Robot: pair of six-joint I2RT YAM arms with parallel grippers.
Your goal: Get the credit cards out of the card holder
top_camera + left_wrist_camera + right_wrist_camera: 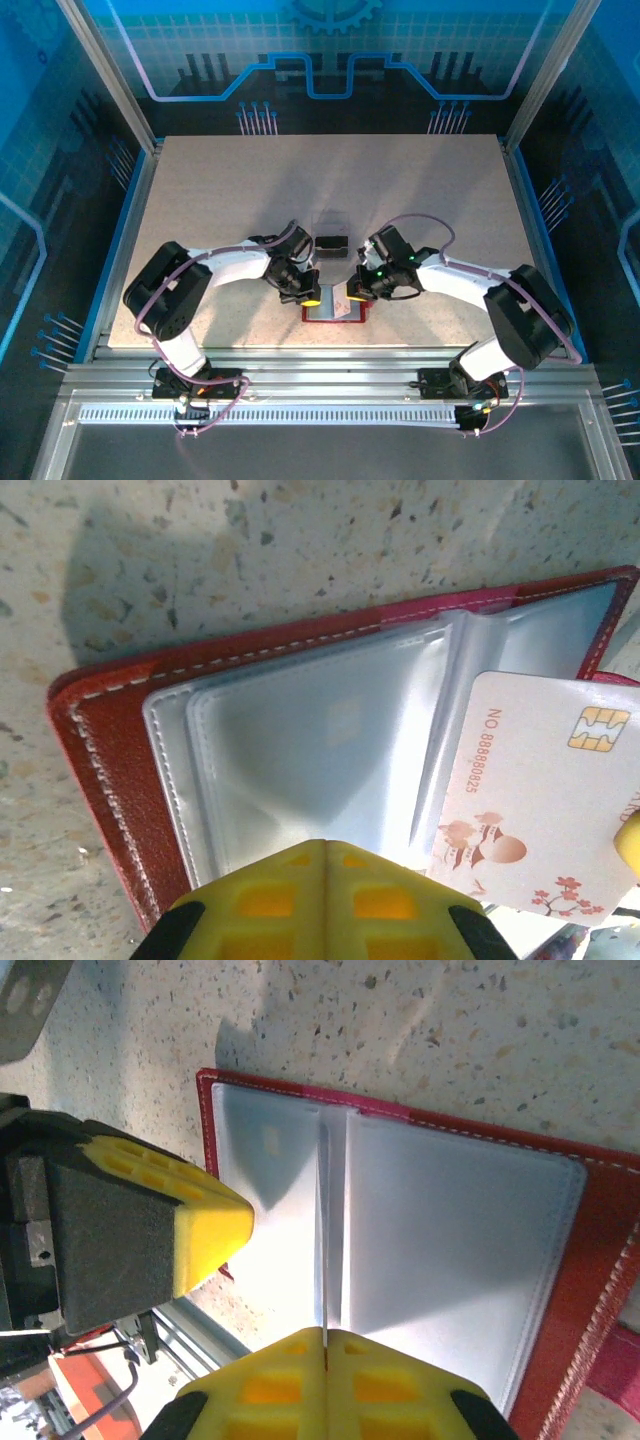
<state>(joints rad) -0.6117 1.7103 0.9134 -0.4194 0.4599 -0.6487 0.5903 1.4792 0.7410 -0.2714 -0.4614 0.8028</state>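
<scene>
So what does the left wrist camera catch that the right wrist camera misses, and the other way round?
Left wrist: the pale printed face of the credit card, with chip, number and blossoms, poking from a pocket. Right wrist: that card edge-on, a thin line pinched in the right gripper, with the shut left gripper seen side-on nearby. Both: the open red card holder with pale pockets, on the speckled table.

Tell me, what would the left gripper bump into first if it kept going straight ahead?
The left gripper would meet a clear pocket of the card holder just ahead; it may already touch; depth is unclear.
</scene>
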